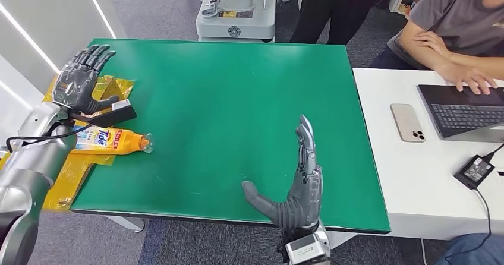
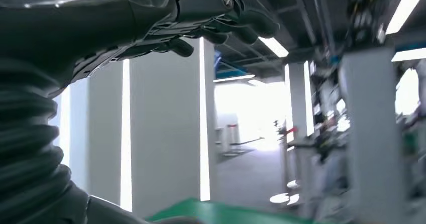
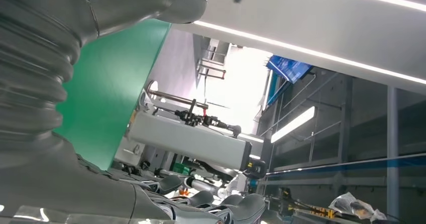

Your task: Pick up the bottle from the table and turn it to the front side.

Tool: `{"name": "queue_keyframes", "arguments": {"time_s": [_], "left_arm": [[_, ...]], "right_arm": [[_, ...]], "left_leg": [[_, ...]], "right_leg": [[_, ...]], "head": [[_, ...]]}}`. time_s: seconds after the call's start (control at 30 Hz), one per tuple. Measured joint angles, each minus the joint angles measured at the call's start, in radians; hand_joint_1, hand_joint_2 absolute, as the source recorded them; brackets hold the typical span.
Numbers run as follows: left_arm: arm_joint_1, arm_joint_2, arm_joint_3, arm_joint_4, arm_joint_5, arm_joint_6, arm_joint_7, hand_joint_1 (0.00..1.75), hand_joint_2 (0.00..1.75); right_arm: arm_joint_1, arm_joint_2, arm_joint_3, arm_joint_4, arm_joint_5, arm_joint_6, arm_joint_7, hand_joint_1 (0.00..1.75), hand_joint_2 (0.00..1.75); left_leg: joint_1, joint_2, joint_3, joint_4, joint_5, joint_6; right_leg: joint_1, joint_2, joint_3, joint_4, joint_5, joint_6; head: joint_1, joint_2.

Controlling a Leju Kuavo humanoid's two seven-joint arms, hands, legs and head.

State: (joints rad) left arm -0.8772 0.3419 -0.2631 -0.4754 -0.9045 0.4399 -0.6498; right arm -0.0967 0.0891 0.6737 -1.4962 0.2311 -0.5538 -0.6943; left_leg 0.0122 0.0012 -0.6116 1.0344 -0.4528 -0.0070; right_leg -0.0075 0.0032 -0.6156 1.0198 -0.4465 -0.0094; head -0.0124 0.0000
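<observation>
A: While the bottle [image 1: 113, 139] lies on its side at the green bench's [image 1: 226, 98] left edge, cap toward centre, where is the left hand [image 1: 80, 81]?

B: Above it, fingers spread, holding nothing. The right hand [image 1: 297, 185] stands edge-up near the front edge, spread, empty.

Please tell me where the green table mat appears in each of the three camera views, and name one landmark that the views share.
Head view: the green table mat covers the table in the middle of the picture.
Left wrist view: a small green strip at the picture's lower edge.
Right wrist view: a green wedge beside the grey ribbed cover.
Shared landmark: the mat itself.
</observation>
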Motion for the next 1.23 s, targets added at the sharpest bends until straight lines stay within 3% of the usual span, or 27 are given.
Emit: {"name": "queue_keyframes", "arguments": {"time_s": [0.2,0.37,0.53,0.67,0.87,1.03,1.23], "left_arm": [[0.095,-0.114,0.032,-0.268,0.497,-0.082,-0.052,0.0,1.75],[0.144,-0.196,0.028,-0.408,0.691,-0.14,-0.056,0.0,1.75],[0.228,-0.347,0.027,-0.54,1.134,-0.335,-0.009,0.0,1.75],[0.308,-0.443,0.004,-0.651,1.385,-0.395,0.038,0.0,1.75],[0.435,-0.523,-0.04,-0.774,1.49,-0.455,0.048,0.0,1.75],[0.462,-0.535,-0.047,-0.791,1.489,-0.458,0.042,0.0,1.75],[0.589,-0.568,-0.039,-0.797,1.347,-0.469,-0.048,0.0,1.75]], "right_arm": [[0.01,0.0,0.004,0.005,-0.011,-0.004,-0.001,0.0,1.75],[0.021,0.0,0.004,0.006,-0.011,-0.012,-0.001,0.0,1.75],[0.032,-0.002,0.003,0.005,0.008,-0.021,0.005,0.0,1.75],[0.033,-0.002,0.003,0.005,0.021,-0.017,0.015,0.0,1.75],[0.032,-0.003,0.002,-0.005,0.035,-0.003,0.039,0.0,1.75],[0.033,-0.003,0.002,-0.006,0.04,0.0,0.043,0.0,1.75],[0.032,-0.003,-0.006,-0.006,0.042,0.021,0.055,0.0,1.75]], "left_leg": [[0.0,-0.001,-0.001,0.0,0.0,0.0],[-0.001,-0.001,-0.001,0.0,-0.001,0.0],[-0.001,-0.005,-0.002,0.0,-0.001,0.001],[-0.001,-0.001,-0.002,0.001,-0.002,0.002],[-0.001,-0.001,-0.002,0.0,-0.003,0.002],[-0.001,-0.001,-0.002,0.0,-0.003,0.002],[-0.001,-0.001,-0.002,0.0,-0.003,0.003]], "right_leg": [[-0.001,-0.001,0.0,0.0,0.0,0.0],[-0.001,-0.001,0.0,-0.001,0.0,0.0],[-0.001,-0.004,0.001,-0.001,0.0,0.001],[-0.002,-0.001,0.0,-0.001,0.0,0.001],[-0.002,-0.002,0.0,-0.002,-0.001,0.001],[-0.002,-0.001,0.0,-0.002,-0.001,0.001],[-0.002,-0.002,0.0,-0.002,-0.001,0.002]], "head": [[0.0,0.0],[0.0,0.0],[0.0,0.0],[0.0,0.0],[0.0,0.0],[0.0,0.0],[0.0,0.0]]}}
